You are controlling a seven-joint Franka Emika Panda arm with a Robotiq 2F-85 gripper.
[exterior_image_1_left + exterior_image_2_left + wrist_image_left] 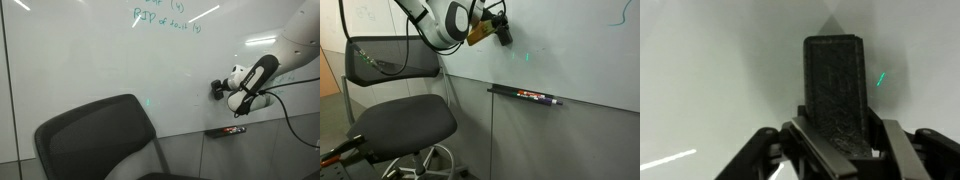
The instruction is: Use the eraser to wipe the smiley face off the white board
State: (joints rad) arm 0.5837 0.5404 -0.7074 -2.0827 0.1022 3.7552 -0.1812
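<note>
The white board (90,55) fills the wall in both exterior views (580,55) and the wrist view (700,70). My gripper (222,89) is shut on a dark rectangular eraser (215,88) whose end presses against the board, right of the chair. It also shows in an exterior view (496,28) with the eraser (505,31). In the wrist view the eraser (840,90) stands upright between the fingers of the gripper (840,145). No smiley face shows in any view; only a small teal fleck (881,78) lies beside the eraser.
A black mesh office chair (100,135) stands in front of the board (400,115). A marker ledge (525,95) with pens sits below the gripper (228,131). Teal handwriting (165,18) is higher up. A black cable (295,125) hangs from the arm.
</note>
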